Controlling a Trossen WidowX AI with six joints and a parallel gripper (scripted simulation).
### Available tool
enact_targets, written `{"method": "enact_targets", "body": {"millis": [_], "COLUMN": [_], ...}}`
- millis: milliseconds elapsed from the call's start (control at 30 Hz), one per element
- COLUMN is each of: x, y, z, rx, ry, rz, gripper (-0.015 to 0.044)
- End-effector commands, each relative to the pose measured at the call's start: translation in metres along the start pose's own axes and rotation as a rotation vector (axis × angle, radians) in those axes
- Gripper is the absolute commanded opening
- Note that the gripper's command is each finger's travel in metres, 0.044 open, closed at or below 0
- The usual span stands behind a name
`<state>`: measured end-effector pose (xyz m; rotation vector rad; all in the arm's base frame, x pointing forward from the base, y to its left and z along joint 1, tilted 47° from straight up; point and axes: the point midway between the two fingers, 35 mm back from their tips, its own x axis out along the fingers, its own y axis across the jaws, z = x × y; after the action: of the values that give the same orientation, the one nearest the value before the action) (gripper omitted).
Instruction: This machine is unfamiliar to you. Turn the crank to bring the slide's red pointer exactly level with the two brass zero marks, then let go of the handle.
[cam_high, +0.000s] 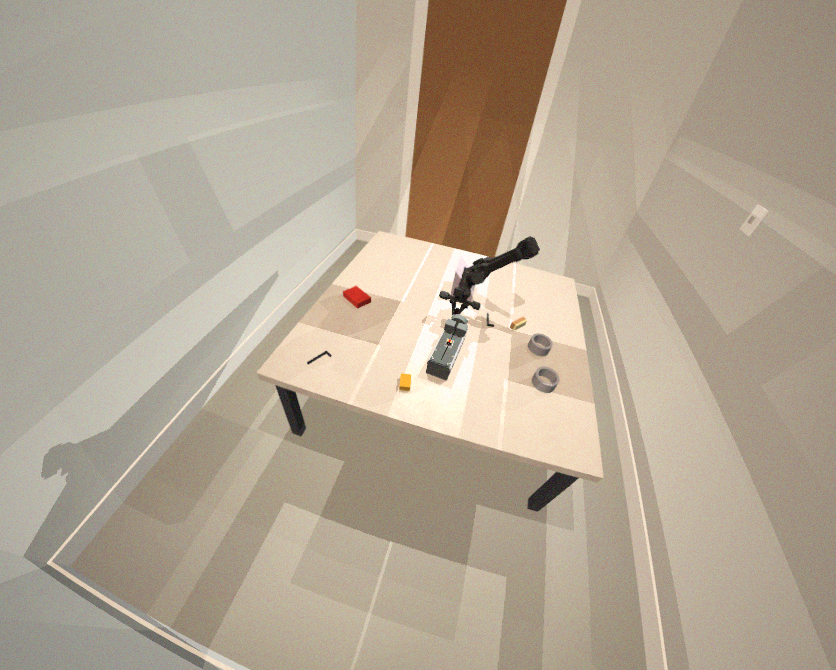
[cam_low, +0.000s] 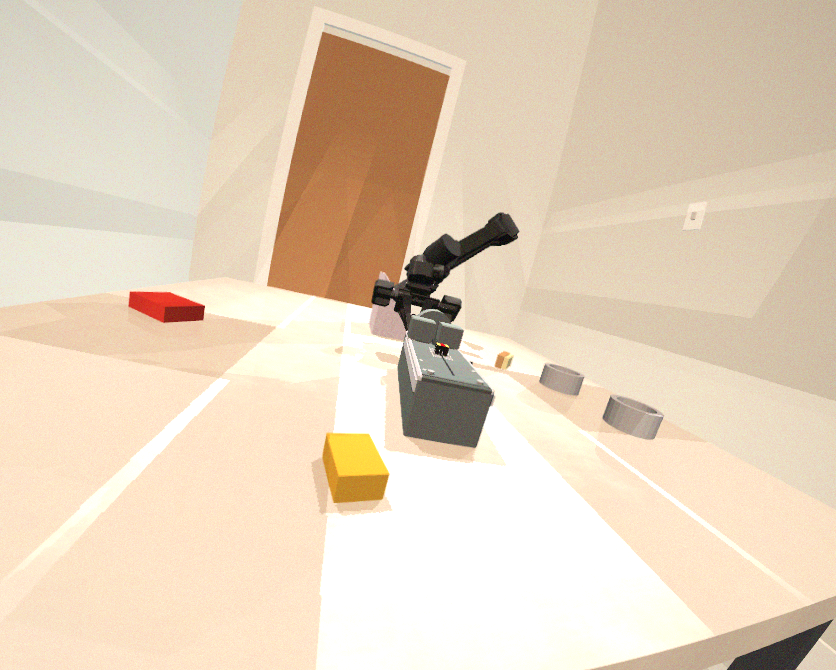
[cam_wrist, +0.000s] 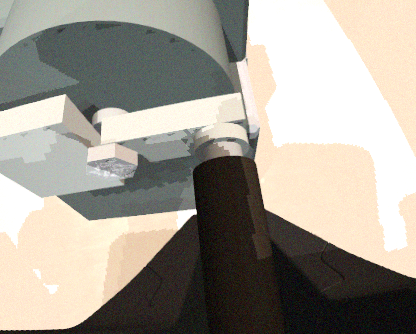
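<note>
The dark grey-green machine (cam_high: 439, 365) (cam_low: 446, 415) (cam_wrist: 140, 60) stands mid-table, its round drum toward the arm. The small red pointer (cam_high: 449, 342) (cam_low: 441, 345) sits in the slot on its top among the yellowish zero marks; both are too small here to tell whether they are exactly level. In the wrist view the pale crank arm (cam_wrist: 172, 119) reaches right across the drum's face to the dark brown cylindrical handle (cam_wrist: 227, 195). My gripper (cam_high: 457, 309) (cam_low: 407, 323) (cam_wrist: 227, 223) is shut on the handle, one finger on each side. The pointer is out of the wrist view.
A yellow block (cam_high: 404, 381) (cam_low: 354, 464) lies near the machine's front end. A red block (cam_high: 356, 296) (cam_low: 166, 307) is at the left. Two grey rings, a small tan block (cam_high: 517, 323) (cam_low: 503, 360) and a black L-shaped key (cam_high: 489, 320) lie right; another key (cam_high: 318, 357) lies front left.
</note>
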<state>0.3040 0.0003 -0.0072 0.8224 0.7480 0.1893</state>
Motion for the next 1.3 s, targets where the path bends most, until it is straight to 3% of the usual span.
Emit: {"method": "enact_targets", "body": {"millis": [0, 1267], "x": [0.004, 0.018], "y": [0.0, 0.009], "z": [-0.004, -0.018], "rx": [0.003, 0.004], "ry": [0.008, 0.008], "rz": [-0.004, -0.003], "gripper": [0.0, 0.0]}}
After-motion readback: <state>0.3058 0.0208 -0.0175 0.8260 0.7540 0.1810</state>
